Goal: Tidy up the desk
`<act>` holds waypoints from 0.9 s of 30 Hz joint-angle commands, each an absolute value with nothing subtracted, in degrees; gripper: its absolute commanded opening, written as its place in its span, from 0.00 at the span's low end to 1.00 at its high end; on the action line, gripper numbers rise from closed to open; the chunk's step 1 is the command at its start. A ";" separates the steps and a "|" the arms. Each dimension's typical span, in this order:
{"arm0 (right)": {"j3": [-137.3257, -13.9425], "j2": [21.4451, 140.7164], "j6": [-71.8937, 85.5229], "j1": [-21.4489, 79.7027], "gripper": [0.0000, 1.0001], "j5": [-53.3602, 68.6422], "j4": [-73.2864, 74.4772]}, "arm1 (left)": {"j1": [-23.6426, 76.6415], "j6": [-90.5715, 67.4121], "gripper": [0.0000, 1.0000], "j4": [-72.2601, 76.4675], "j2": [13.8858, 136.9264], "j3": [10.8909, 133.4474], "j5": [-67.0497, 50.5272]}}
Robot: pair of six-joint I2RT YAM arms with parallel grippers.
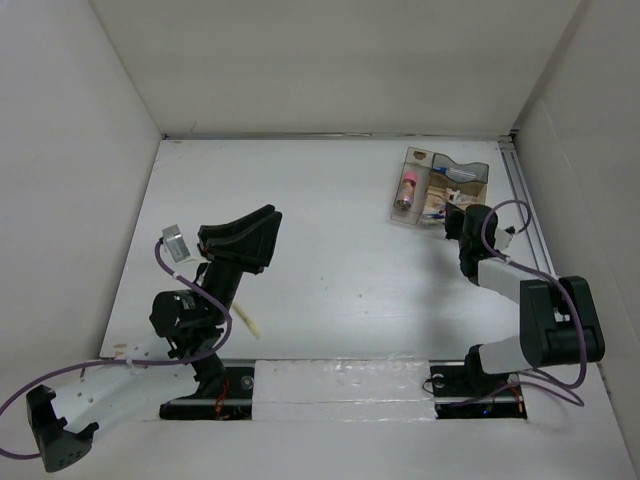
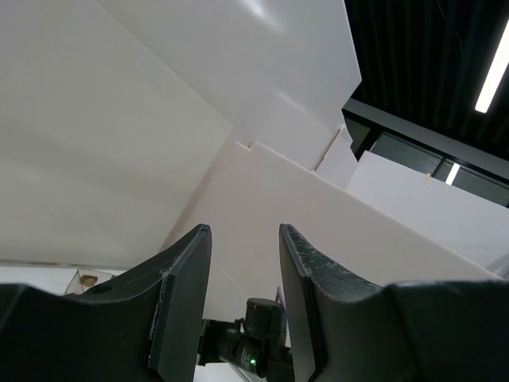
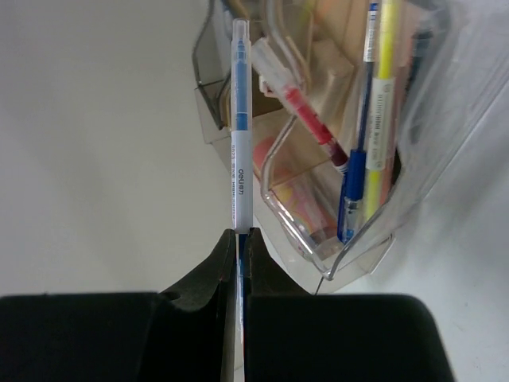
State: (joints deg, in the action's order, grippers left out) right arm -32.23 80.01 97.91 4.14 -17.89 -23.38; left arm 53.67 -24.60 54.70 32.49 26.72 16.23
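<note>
**Right arm.** The right gripper (image 3: 239,259) has its fingers pressed onto the lower end of a blue-and-white pen (image 3: 241,151), with only the barrel's width between them. The pen runs straight out from the fingertips. Its far end lies at the left edge of the clear plastic organizer (image 3: 374,235). We cannot tell whether that end is inside a compartment or just outside the wall. In the top view, the right gripper (image 1: 453,213) is at the near side of the organizer (image 1: 470,172).

**Left arm.** The left gripper (image 2: 242,239) has its fingers spread well apart with nothing between them. It points upward at the white wall panels. In the top view it (image 1: 262,222) is raised above the left half of the desk, well apart from the organizer.

**Desk.** The desk (image 1: 330,230) is the white tabletop under both arms, walled by white panels on the left, far and right sides. A metal rail (image 1: 522,195) runs along its right edge. The organizer stands in the far right corner, just beside this rail.

**Organizer contents.** The right wrist view shows a red pen (image 3: 306,119), a blue pen (image 3: 354,171) and a yellow pen (image 3: 386,48) in the clear compartments. The top view shows a pink cylindrical item (image 1: 407,188) in the left compartment.
</note>
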 commanded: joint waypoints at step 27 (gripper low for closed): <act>-34.62 74.81 94.67 3.95 0.40 -13.78 -27.79 | 54.05 -24.79 0.35 59.06 31.90 28.48 15.47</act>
State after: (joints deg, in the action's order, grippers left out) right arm -31.86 78.19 97.47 2.13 -10.76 -28.47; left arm 53.67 -24.73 55.11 32.49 26.72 16.08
